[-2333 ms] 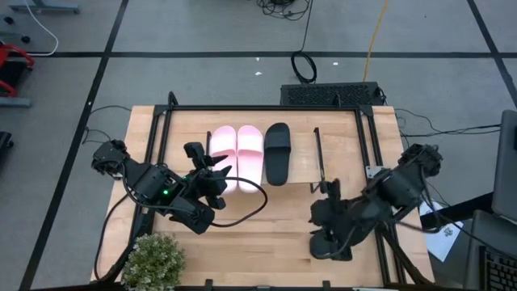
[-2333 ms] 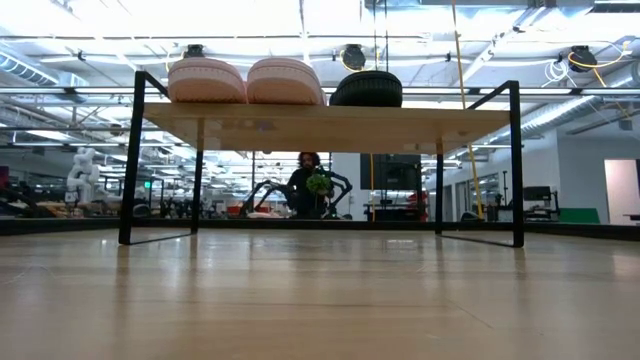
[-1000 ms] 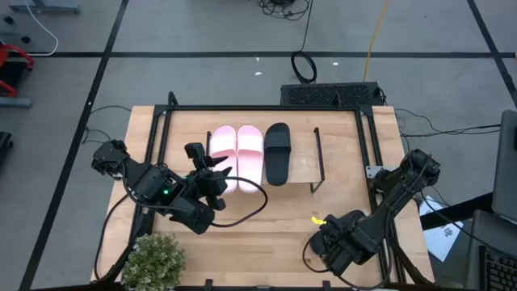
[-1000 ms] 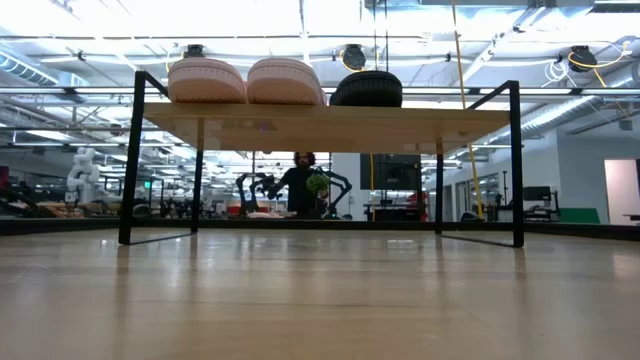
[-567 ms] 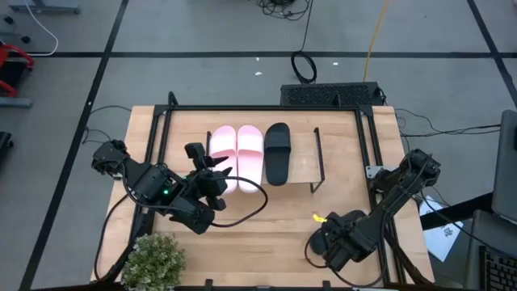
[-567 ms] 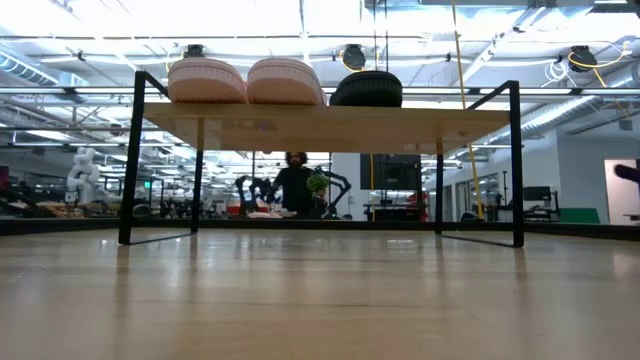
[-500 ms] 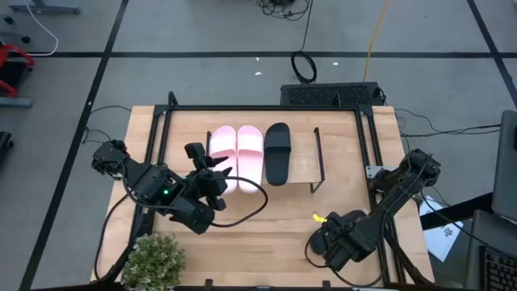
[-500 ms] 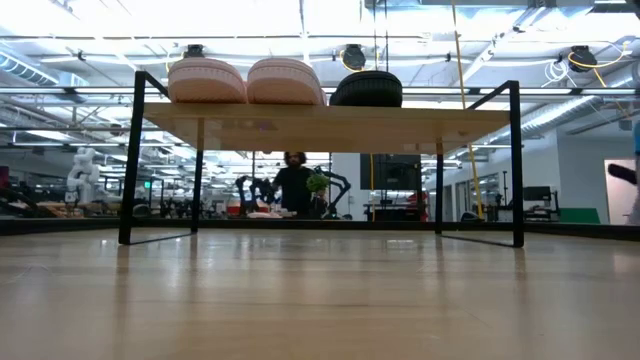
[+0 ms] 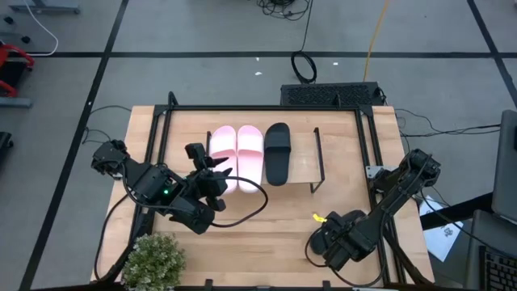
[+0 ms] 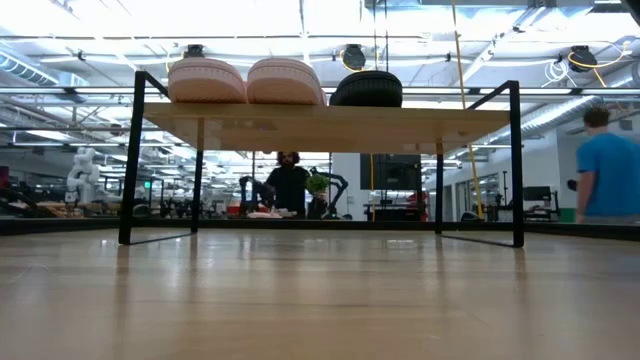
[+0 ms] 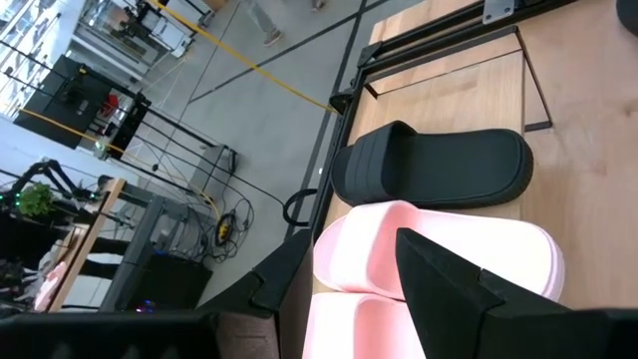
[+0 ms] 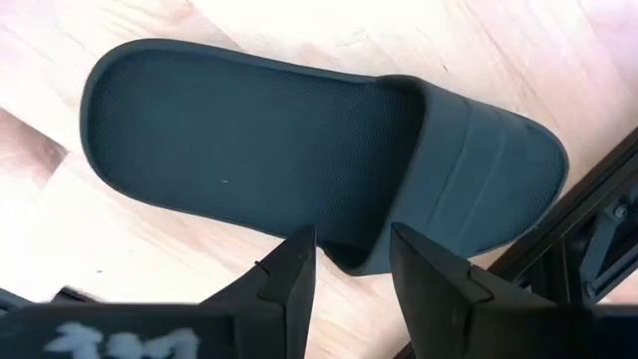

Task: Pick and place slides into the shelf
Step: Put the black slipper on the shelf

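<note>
1. Slide, black, fourth one (image 12: 319, 150): lies flat on the counter (image 9: 266, 226) at lower right of the high view, directly beneath the right tool (image 12: 344, 274).
2. Long axis crosses the spread, empty fingers.
3. Left tool (image 9: 212, 174) waits, parted, beside the shelf (image 9: 303, 166) bearing three slides.

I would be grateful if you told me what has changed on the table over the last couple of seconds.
The right hand drew back from the shelf toward the table's right front corner and now hangs over a black slide lying on the table. A person in blue entered the low view. The left hand, the pink pair and the other black slide on the shelf stayed put.
</note>
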Available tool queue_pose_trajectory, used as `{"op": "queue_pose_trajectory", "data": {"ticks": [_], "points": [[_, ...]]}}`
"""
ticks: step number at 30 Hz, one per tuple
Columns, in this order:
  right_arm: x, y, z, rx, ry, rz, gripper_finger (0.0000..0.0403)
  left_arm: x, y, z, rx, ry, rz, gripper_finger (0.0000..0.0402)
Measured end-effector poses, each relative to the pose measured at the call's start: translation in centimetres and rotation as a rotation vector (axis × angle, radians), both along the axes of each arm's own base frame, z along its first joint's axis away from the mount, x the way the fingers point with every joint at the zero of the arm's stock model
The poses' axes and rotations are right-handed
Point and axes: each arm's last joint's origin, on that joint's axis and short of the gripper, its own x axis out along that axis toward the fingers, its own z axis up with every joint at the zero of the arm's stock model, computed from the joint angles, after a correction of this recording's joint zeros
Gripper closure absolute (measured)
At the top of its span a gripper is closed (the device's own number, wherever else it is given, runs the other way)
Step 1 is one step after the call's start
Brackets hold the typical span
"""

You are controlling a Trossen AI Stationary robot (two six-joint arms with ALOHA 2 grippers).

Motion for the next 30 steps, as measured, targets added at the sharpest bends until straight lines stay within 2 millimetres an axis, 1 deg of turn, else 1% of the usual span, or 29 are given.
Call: {"op": "queue_pose_trajectory", "data": {"ticks": [2,7,13,17,25,30], "points": [[0.0,-0.1,-0.3,-0.003,0.003,-0.004,0.0282,0.0,0.0,0.0,0.000,0.000,0.000,0.0249],[-0.1,-0.7,-1.6,-0.001,0.017,-0.002,0.0282,0.0,0.0,0.0,0.000,0.001,0.000,0.0249],[-0.4,-1.5,-2.8,-0.018,0.070,0.005,0.0282,0.0,0.0,0.0,0.000,0.000,0.000,0.0249],[-0.6,-1.8,-3.1,-0.029,0.088,0.008,0.0282,0.0,0.0,0.0,0.000,0.000,-0.001,0.0249],[-0.7,-1.7,-3.0,0.019,0.139,-0.007,0.0282,0.1,0.3,0.0,0.001,0.000,0.009,0.0249],[-0.8,-1.9,-3.0,0.012,0.157,0.000,0.0282,0.3,0.6,0.0,0.001,0.000,0.021,0.0249]]}}
